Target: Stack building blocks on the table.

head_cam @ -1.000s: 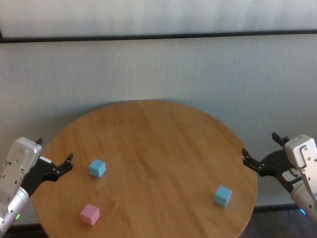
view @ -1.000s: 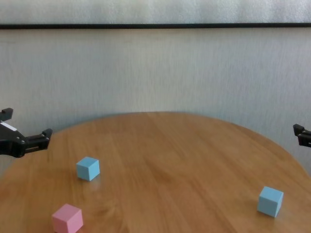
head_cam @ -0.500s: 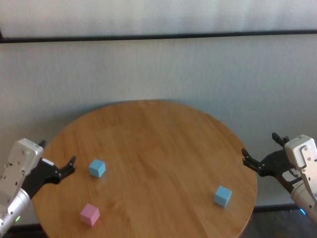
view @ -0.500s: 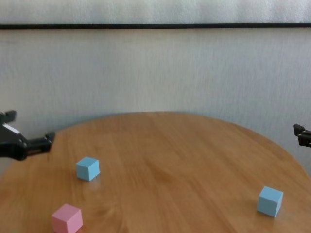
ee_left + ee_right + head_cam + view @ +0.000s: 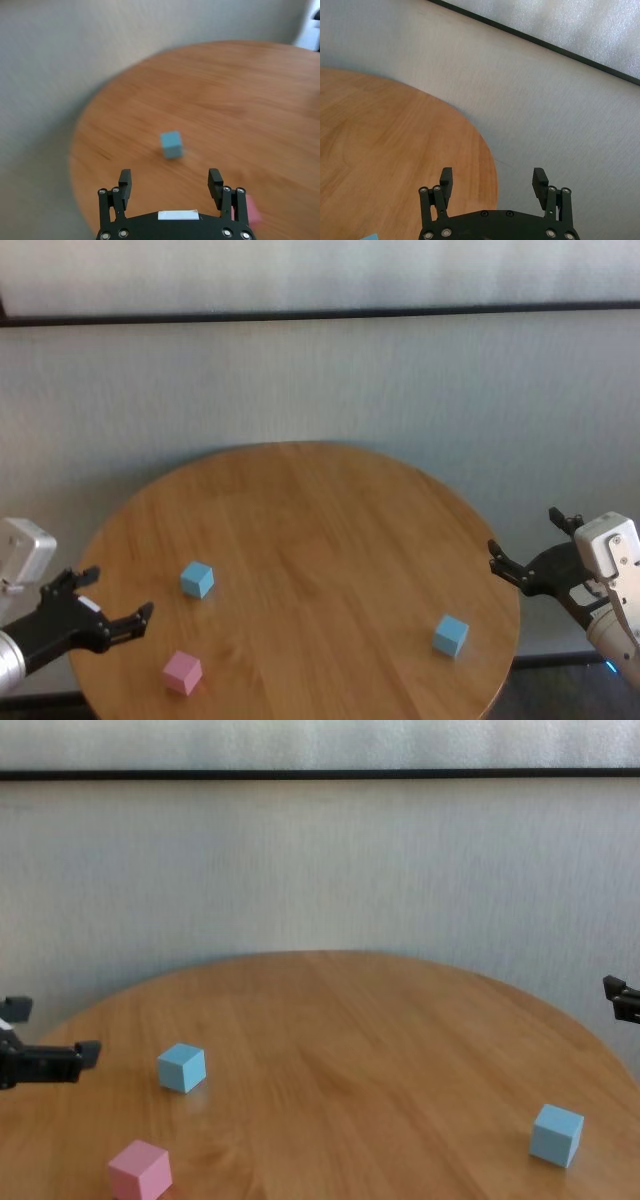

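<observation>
Wood table, pink block beside spread left claw, right claw spread, parked

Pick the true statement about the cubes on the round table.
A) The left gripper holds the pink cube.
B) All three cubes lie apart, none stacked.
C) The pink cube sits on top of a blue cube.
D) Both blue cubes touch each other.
B: the pink cube, the blue cube on the left and the blue cube on the right each rest alone on the table.
</observation>
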{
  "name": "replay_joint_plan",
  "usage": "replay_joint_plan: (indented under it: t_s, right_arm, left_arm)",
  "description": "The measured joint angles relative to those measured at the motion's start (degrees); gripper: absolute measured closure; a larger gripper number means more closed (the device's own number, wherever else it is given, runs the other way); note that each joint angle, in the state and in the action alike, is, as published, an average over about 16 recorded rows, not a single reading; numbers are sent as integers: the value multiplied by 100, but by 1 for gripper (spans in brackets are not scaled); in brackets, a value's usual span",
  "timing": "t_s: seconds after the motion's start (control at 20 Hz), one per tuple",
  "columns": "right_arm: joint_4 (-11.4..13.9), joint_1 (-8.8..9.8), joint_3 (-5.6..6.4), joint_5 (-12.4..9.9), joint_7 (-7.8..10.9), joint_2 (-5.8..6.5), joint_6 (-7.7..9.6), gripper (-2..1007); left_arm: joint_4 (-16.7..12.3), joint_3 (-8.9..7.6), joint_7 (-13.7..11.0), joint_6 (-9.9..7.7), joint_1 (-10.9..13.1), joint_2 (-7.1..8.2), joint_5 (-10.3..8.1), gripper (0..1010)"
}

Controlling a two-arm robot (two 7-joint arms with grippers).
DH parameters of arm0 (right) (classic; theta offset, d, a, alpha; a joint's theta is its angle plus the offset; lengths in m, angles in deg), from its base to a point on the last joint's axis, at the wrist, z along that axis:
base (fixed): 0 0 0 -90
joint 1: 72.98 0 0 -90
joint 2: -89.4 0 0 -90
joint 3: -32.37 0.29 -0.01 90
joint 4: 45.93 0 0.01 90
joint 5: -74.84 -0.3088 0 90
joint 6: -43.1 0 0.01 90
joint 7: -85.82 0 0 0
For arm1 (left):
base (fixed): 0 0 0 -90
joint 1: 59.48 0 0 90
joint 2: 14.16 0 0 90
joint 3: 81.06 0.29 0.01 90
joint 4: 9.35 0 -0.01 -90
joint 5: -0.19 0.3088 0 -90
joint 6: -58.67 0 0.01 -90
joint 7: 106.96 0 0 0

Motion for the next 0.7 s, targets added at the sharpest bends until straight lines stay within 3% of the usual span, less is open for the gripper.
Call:
replay_joint_plan:
  t_s: [0.15,0.35,0.7]
  right_arm:
    - [0,0,0,0,0,0,0,1]
    - [0,0,0,0,0,0,0,0]
    - [0,0,0,0,0,0,0,0]
  left_arm:
    - [-264,-89,-235,-412,94,152,-277,8]
    - [-516,-150,-383,-888,152,224,-498,8]
    - [-778,-100,-302,-1499,166,85,-527,8]
